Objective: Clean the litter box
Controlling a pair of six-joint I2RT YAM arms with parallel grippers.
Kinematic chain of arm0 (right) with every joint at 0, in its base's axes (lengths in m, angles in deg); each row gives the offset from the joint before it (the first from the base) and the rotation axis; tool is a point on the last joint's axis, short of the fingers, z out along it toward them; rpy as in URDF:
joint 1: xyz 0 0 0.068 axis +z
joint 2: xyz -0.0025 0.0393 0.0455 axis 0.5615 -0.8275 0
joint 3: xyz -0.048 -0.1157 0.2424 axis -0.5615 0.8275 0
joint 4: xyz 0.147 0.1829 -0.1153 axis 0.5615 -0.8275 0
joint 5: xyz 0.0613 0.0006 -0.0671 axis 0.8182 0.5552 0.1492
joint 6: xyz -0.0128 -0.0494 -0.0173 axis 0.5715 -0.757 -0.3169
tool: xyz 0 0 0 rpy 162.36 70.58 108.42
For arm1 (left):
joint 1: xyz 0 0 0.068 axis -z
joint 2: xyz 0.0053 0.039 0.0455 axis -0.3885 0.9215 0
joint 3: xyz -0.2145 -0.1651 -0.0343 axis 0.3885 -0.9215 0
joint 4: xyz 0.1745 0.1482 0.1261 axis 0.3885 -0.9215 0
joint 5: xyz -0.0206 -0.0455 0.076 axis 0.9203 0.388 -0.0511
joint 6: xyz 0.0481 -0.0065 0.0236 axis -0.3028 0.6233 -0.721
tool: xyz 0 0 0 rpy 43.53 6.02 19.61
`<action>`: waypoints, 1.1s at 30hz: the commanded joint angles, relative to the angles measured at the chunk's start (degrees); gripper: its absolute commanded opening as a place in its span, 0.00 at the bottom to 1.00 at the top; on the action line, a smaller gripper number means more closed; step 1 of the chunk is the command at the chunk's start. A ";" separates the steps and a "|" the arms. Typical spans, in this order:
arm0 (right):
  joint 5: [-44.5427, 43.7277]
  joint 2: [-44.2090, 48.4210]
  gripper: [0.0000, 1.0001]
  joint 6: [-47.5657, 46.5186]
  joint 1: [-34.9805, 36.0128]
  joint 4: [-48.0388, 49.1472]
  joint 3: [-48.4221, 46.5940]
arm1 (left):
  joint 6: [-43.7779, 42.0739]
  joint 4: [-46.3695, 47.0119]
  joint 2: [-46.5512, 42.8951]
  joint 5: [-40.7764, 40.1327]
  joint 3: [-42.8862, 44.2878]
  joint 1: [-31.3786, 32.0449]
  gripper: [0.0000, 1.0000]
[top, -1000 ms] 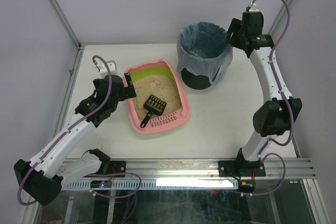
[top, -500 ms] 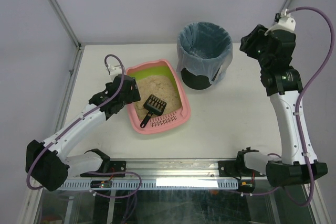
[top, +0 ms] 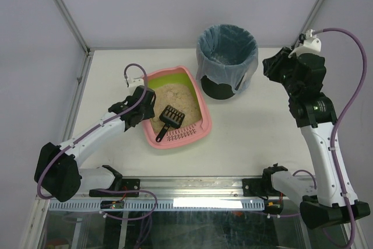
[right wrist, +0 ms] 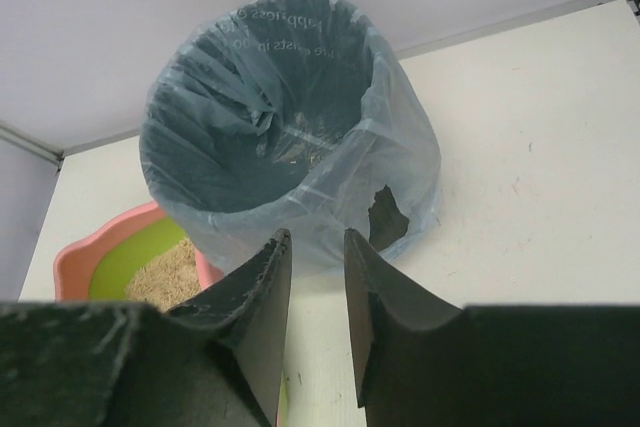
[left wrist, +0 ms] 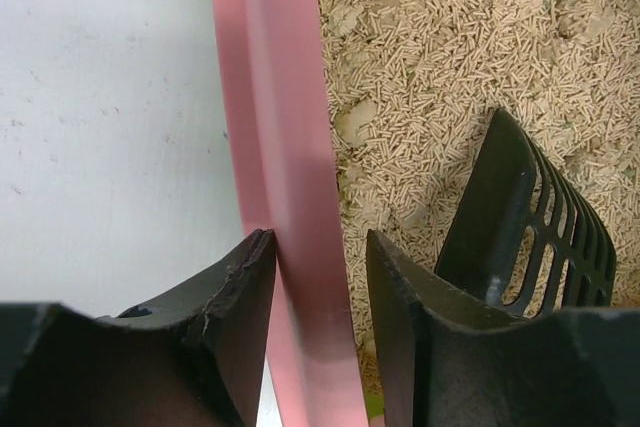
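Observation:
The pink litter box [top: 186, 134] with beige litter [left wrist: 430, 47] sits at mid-table. A small black slotted scoop [top: 169, 118] lies on the litter inside it. My left gripper [top: 145, 104] stands astride the box's left pink rim [left wrist: 270, 97]. Its outer finger is against the rim and a thin gap shows at the inner finger, so it is open, narrowly [left wrist: 320, 242]. The scoop's head [left wrist: 520, 217] lies just right of the inner finger. My right gripper [top: 269, 68] hangs in the air right of the bin. Its jaws [right wrist: 315, 237] are slightly apart with nothing between them.
A round black bin lined with a blue bag [top: 227, 56] stands right behind the box; it fills the right wrist view [right wrist: 270, 117], where a corner of the litter box [right wrist: 95, 247] shows lower left. Frame posts and walls edge the white table [top: 262, 126].
My left gripper moved right onto the box's rim and its jaws narrowed. My right arm swung back from the bin, lifted, and its jaws narrowed too.

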 commanded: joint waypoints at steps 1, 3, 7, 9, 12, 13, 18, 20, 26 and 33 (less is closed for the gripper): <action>2.37 3.23 0.30 -0.86 1.80 0.77 1.74 | 1.61 3.95 -1.77 1.95 -0.45 2.50 0.40; 2.08 3.81 0.29 -1.66 2.92 0.21 2.22 | 1.87 4.49 -1.83 2.14 -0.46 3.59 0.39; 0.84 4.59 0.29 -2.15 6.00 -0.65 3.01 | 2.33 5.22 -0.35 1.64 0.51 6.73 0.37; 0.49 4.90 0.29 -2.18 8.46 -0.49 3.63 | 2.83 5.22 0.43 1.11 0.98 8.33 0.37; -0.24 4.89 0.30 -2.80 12.45 -0.28 4.51 | 4.03 5.06 0.43 0.96 0.79 9.30 0.41; -0.34 4.71 0.31 -3.12 14.10 -0.27 4.75 | 4.71 4.55 -0.06 0.24 0.61 9.28 0.45; -4.69 2.02 0.40 -4.41 27.47 0.03 6.84 | 6.66 1.10 -4.55 -3.64 1.65 9.28 0.77; -9.08 0.43 0.46 -5.23 35.57 1.57 7.95 | 6.79 0.16 -6.82 -5.22 2.37 9.33 0.84; -15.32 -7.65 0.60 -7.23 54.47 10.01 11.64 | 7.79 -2.49 -15.78 -14.61 3.30 9.22 0.96; -6.75 -17.18 0.67 -13.60 63.24 24.82 16.67 | 8.10 -4.93 -26.93 -21.02 2.80 9.19 0.99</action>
